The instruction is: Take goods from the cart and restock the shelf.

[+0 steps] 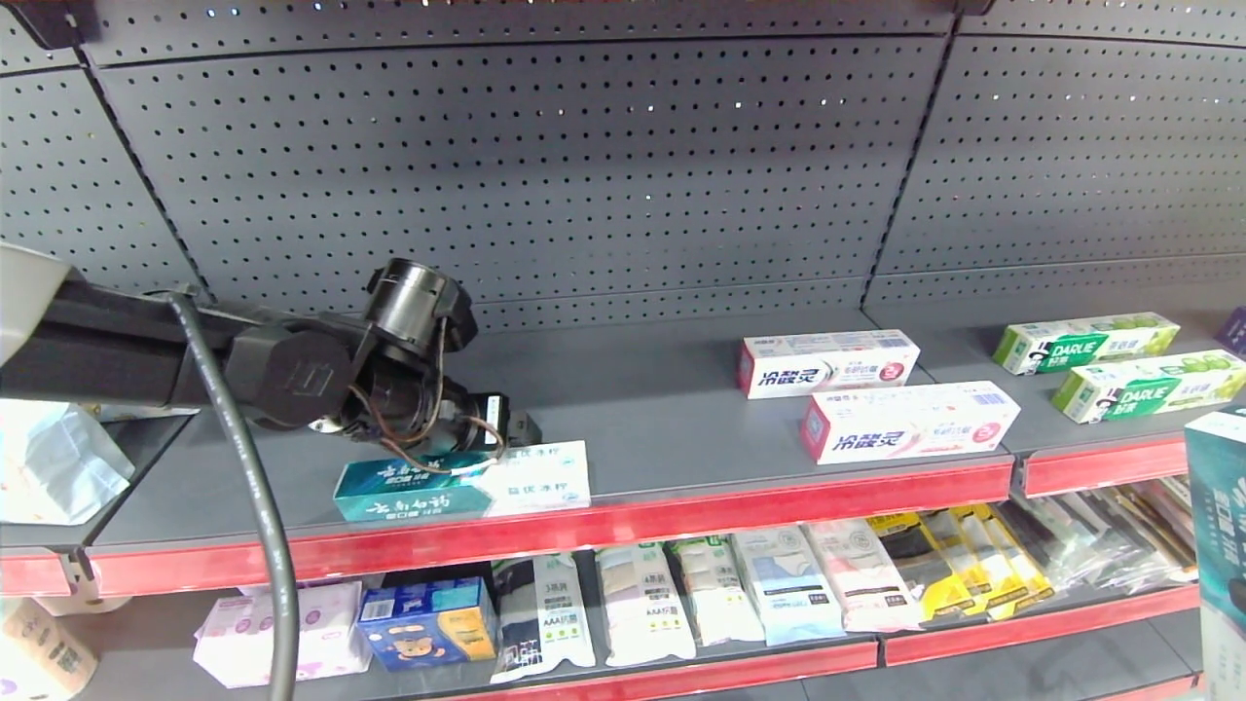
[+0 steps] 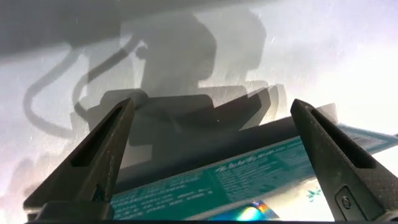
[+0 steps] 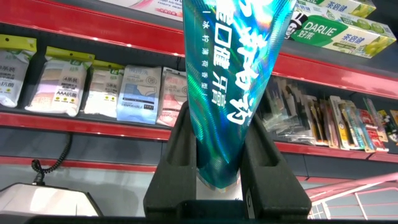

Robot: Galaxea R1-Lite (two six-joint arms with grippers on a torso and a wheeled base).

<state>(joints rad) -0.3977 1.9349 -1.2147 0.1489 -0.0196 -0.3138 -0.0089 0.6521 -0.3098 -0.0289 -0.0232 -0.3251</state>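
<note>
A teal and white toothpaste box (image 1: 462, 482) lies flat on the grey shelf (image 1: 633, 389), close to its red front edge. My left gripper (image 1: 516, 428) hovers just behind it. In the left wrist view the left gripper (image 2: 212, 104) is open, its fingers (image 2: 99, 162) spread wide apart with the teal box (image 2: 236, 186) lying loose beyond them. My right gripper (image 3: 221, 127) is shut on a second teal toothpaste box (image 3: 236, 56), held upright; this box (image 1: 1217, 545) rises at the right edge of the head view, in front of the shelf.
Two white and red toothpaste boxes (image 1: 827, 362) (image 1: 910, 421) and two green ones (image 1: 1085, 341) (image 1: 1149, 383) lie on the same shelf to the right. Bare shelf lies between the teal box and these. Several packets (image 1: 642, 604) fill the lower shelf.
</note>
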